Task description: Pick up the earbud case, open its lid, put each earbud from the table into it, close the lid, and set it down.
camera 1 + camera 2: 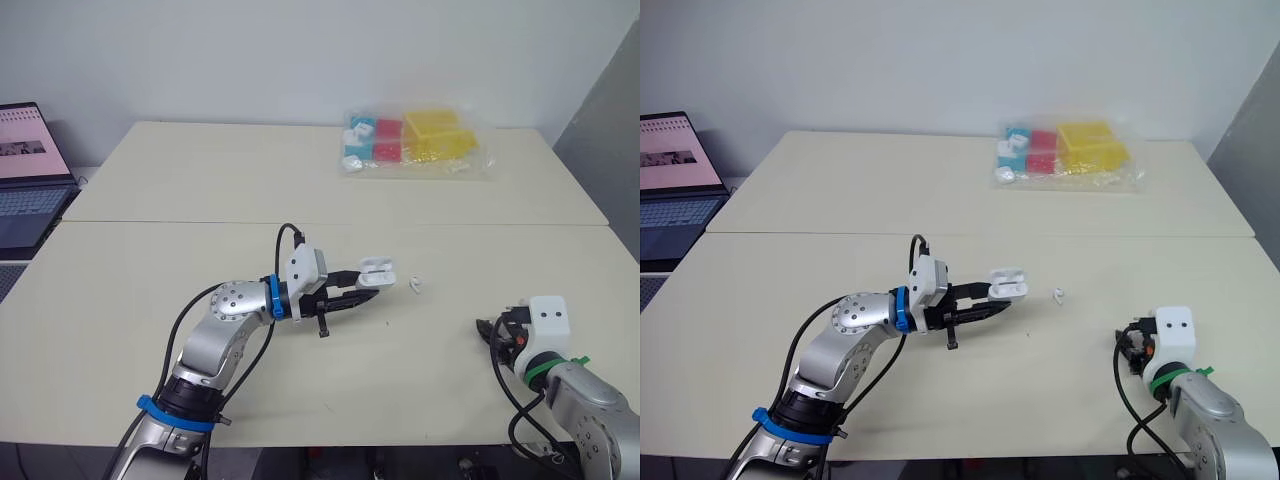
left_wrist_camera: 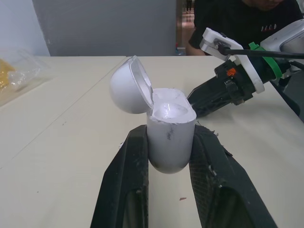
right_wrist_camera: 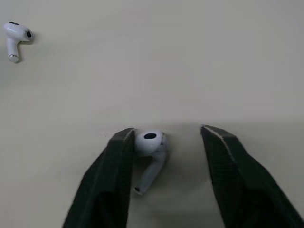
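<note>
Case (image 2: 170,137), lid up, clamped by left fingers (image 2: 128,180); right fingers (image 3: 228,171) spread around 1 earbud (image 3: 148,147), 2nd earbud (image 3: 15,33) apart.

The left gripper (image 1: 366,284) holds the white earbud case (image 1: 376,267), and the lid is open. One small white earbud (image 1: 416,286) lies on the table (image 1: 150,260) just beside the case. A laptop (image 1: 28,175) sits far off to the left.
</note>
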`<action>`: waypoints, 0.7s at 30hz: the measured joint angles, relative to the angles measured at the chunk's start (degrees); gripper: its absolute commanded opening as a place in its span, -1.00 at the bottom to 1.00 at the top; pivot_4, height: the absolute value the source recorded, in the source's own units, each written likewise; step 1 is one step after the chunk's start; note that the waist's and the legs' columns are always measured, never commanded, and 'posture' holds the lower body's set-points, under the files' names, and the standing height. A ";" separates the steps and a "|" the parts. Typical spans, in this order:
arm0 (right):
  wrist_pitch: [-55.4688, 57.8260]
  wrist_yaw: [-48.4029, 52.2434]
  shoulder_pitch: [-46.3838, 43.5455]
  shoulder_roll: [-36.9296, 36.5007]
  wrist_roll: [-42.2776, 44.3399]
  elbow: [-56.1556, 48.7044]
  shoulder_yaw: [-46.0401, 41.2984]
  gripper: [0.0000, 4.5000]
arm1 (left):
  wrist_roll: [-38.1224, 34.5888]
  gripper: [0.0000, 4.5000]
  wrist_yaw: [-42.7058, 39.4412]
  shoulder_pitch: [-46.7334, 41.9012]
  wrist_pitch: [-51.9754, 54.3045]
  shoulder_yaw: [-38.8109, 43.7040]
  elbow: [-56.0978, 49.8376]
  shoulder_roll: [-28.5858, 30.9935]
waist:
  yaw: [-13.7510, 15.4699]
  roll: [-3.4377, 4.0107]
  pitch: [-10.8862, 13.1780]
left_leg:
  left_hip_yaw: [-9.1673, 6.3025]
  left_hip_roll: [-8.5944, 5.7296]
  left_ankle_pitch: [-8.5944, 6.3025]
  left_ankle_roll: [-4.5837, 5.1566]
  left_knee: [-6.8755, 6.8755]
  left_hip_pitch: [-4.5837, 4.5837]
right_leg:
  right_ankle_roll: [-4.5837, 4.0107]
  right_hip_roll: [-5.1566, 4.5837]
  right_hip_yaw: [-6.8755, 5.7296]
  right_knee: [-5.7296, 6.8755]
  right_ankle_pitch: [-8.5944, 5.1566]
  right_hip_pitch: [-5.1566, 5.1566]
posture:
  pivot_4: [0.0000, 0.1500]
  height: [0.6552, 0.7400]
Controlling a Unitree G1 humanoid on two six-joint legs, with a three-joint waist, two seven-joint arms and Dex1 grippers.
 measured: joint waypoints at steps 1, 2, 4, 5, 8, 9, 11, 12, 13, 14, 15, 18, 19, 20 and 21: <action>0.49 0.04 0.08 0.00 0.19 -0.46 -0.12 -0.64 | 0.04 -0.65 0.00 0.01 -0.08 0.00 0.00 0.02 | 0.00 0.00 0.00 | 0.01 0.00 0.00 0.00 -0.06 0.02 | -0.01 0.00 0.00 -0.02 -0.01 0.00 | 1.00 0.92; 0.84 0.10 0.17 -0.01 0.42 -0.86 -0.11 -0.79 | 0.08 -0.65 -0.01 0.03 -0.17 0.00 0.00 0.03 | 0.00 0.00 0.00 | 0.01 -0.01 0.00 0.00 -0.11 0.03 | -0.02 0.00 0.00 -0.05 -0.01 0.00 | 1.00 0.92; 1.54 0.24 0.31 -0.31 0.87 -1.38 -0.16 -0.82 | 0.17 -0.65 0.01 0.17 -0.55 0.00 0.02 0.08 | 0.00 0.00 0.00 | 0.00 -0.01 0.00 0.00 -0.19 0.04 | -0.05 0.01 -0.01 -0.09 -0.03 0.00 | 1.00 0.92; 1.80 0.35 0.37 -0.55 1.18 -1.55 -0.18 -0.82 | 0.17 -0.65 0.02 0.20 -0.72 0.00 0.02 0.08 | 0.00 0.00 0.00 | 0.00 0.00 0.00 0.00 -0.22 0.04 | -0.06 0.02 -0.01 -0.11 -0.04 0.00 | 1.00 0.92; 1.97 4.67 0.34 -6.43 2.41 -1.57 1.45 -0.82 | 0.24 -0.65 0.17 0.36 -1.00 0.01 0.01 0.07 | -0.09 0.00 0.00 | 0.03 -0.01 0.00 0.00 -0.25 0.03 | -0.06 0.02 0.00 -0.19 -0.05 0.00 | 1.00 0.92; 1.21 8.86 0.15 -12.24 2.59 -1.17 3.78 -0.82 | 0.27 -0.65 0.25 0.63 -1.03 0.03 0.01 0.07 | -0.14 0.02 0.02 | 0.08 -0.03 0.00 0.00 -0.24 0.04 | -0.05 0.02 0.01 -0.20 -0.04 -0.02 | 1.00 0.92; -2.47 17.32 -1.15 -22.56 2.57 0.48 6.84 -0.82 | 0.35 -0.65 0.27 1.21 -1.07 0.06 -0.06 0.12 | -0.20 0.01 0.03 | 0.10 -0.06 0.00 0.00 -0.26 0.05 | -0.03 0.00 -0.04 -0.26 -0.03 0.00 | 1.00 0.92; -3.26 18.54 -1.35 -23.89 2.41 0.77 7.20 -0.82 | 0.36 -0.65 0.27 1.27 -1.07 0.06 -0.06 0.14 | -0.19 0.01 0.03 | 0.08 -0.06 0.00 0.00 -0.25 0.05 | -0.03 0.00 -0.04 -0.28 -0.03 0.01 | 1.00 0.92; -5.36 21.66 -1.90 -26.74 2.21 1.43 7.42 -0.82 | 0.40 -0.65 0.26 1.53 -1.07 0.05 -0.07 0.22 | -0.05 -0.11 0.01 | 0.06 -0.04 0.00 0.00 -0.27 0.01 | -0.05 0.04 -0.13 -0.32 -0.04 0.03 | 1.00 0.92; -7.95 24.72 -2.31 -27.89 1.66 2.43 9.03 -0.82 | 0.41 -0.65 0.30 1.86 -1.08 0.14 -0.09 0.23 | 0.07 -0.16 0.00 | -0.01 0.02 0.00 0.00 -0.28 -0.05 | -0.11 0.15 -0.18 -0.31 -0.08 0.03 | 1.00 0.92; -16.03 33.94 -4.38 -37.99 -0.68 7.27 14.50 -0.82 | 0.63 -0.65 0.61 2.09 -1.08 0.16 -0.21 0.25 | 0.04 0.22 0.18 | 0.07 -0.06 0.00 0.00 -0.26 0.00 | -0.06 0.07 -0.08 -0.28 -0.05 -0.04 | 1.00 0.92; -37.64 52.45 -14.76 -50.81 -10.23 21.64 22.80 -0.82 | 1.07 -0.65 1.41 2.99 -1.08 0.33 -1.22 0.28 | -0.28 0.10 0.29 | 0.18 -0.06 0.00 0.00 -0.27 0.09 | 0.01 0.04 -0.08 -0.33 -0.01 0.01 | 1.00 0.92; -41.58 55.23 -17.34 -51.00 -11.78 24.43 24.70 -0.82 | 1.15 -0.65 1.43 3.18 -1.08 0.25 -1.48 0.27 | -0.31 -0.03 0.30 | 0.18 -0.04 0.00 0.00 -0.28 0.09 | -0.02 0.09 -0.08 -0.35 -0.02 0.03 | 1.00 0.92; -44.68 57.73 -19.67 -50.79 -13.11 26.81 26.80 -0.82 | 1.19 -0.65 1.43 3.28 -1.07 0.13 -1.81 0.21 | -0.27 -0.05 0.31 | 0.15 0.00 0.00 0.00 -0.28 0.04 | -0.06 0.12 -0.08 -0.35 -0.05 0.01 | 1.00 0.92; -46.19 59.58 -21.36 -50.10 -13.85 28.68 28.52 -0.82 | 1.20 -0.65 1.46 3.31 -1.06 0.11 -1.93 0.23 | -0.24 -0.06 0.32 | 0.14 0.01 0.00 0.00 -0.29 0.02 | -0.09 0.12 -0.09 -0.33 -0.06 0.00 | 1.00 0.92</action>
